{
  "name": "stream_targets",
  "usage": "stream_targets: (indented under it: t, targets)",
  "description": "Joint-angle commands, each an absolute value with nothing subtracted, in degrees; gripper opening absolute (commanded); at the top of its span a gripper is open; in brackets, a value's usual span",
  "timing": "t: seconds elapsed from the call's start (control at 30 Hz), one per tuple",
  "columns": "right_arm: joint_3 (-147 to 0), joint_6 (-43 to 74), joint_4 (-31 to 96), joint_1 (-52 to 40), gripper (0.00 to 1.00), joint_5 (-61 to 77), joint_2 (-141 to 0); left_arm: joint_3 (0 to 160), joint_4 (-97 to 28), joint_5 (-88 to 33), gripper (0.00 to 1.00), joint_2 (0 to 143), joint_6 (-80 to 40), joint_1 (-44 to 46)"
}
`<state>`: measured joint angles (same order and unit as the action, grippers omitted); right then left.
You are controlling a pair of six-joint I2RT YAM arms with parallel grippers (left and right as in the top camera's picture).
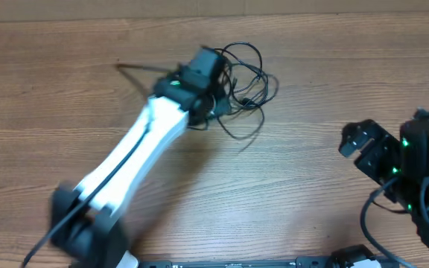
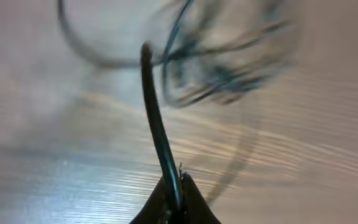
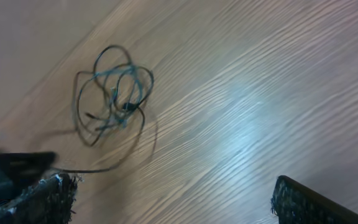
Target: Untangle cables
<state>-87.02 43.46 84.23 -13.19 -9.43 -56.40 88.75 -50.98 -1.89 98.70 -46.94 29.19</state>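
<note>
Where the left arm (image 1: 125, 164) reaches out over the wooden table (image 1: 51, 112), the contents are as follows.

Cables (image 1: 246, 80) – thin black cords in one loose tangle of overlapping loops. They lie on the far middle of the table, and from overhead they sit just beyond the end of the left arm and to its right. The separate cords cannot be told apart within the knot. One slack loop sags out of the bundle toward the near edge. A thin dark line (image 1: 136, 68) runs leftward over the wood from the arm's wrist. It is probably a cord end, though the view is too blurred to be sure.

Left gripper (image 2: 178, 193) – fingers pressed together and pinching a single cord (image 2: 157, 124). In the left wrist view this cord rises from between the fingertips, curves up and away, and ends in a free tip in front of the blurred tangle at the top of the frame. From overhead the gripper sits at the left edge of the bundle, partly covering it.

Right gripper (image 3: 173, 196) – fingers spread wide with nothing between them but bare wood. From overhead it sits at the right side of the table, well apart from the cables. In the right wrist view the tangle lies up and to the left of the fingers, touching neither one. One strand curves down from it toward the lower left of the frame.
</note>
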Motion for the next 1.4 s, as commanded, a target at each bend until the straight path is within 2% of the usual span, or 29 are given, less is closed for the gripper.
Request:
stream_targets:
  t: [0.0, 0.23, 0.53, 0.73, 0.9, 1.03, 1.17, 1.37]
  targets:
    - [-88.1, 43.2, 82.7, -13.1, 1.00, -2.1, -59.3, 91.3, -51.0, -4.5, 0.04, 86.3, -31.4, 29.2]
    - [-88.1, 43.2, 79.4, -13.1, 1.00, 6.8, -68.1, 91.3, -52.7, -8.6, 0.04, 73.5, -18.5, 29.2]
    - [-88.1, 30.6, 71.2, -13.9, 1.00, 28.7, -80.6, 91.3, -53.3, -11.9, 0.04, 68.5, -17.5, 29.2]
    - [-88.1, 29.9, 70.7, -18.1, 1.00, 31.7, -87.3, 91.3, -52.2, -12.4, 0.04, 68.5, -17.8, 29.2]
    - [-87.9, 30.0, 66.6, -23.9, 1.00, 31.8, -89.9, 91.3, -49.9, -16.3, 0.04, 68.5, -17.8, 29.2]
    - [-86.9, 33.3, 57.4, -27.2, 1.00, 30.4, -89.9, 91.3, -48.6, -22.5, 0.04, 68.2, -18.0, 29.2]
    - [-85.8, 41.6, 52.6, -27.3, 1.00, 21.1, -90.0, 91.3, -47.1, -27.2, 0.04, 66.4, -18.1, 29.2]
    - [-83.6, 48.7, 49.9, -27.3, 1.00, 5.7, -91.5, 91.3, -45.1, -27.0, 0.04, 60.3, -19.5, 29.2]
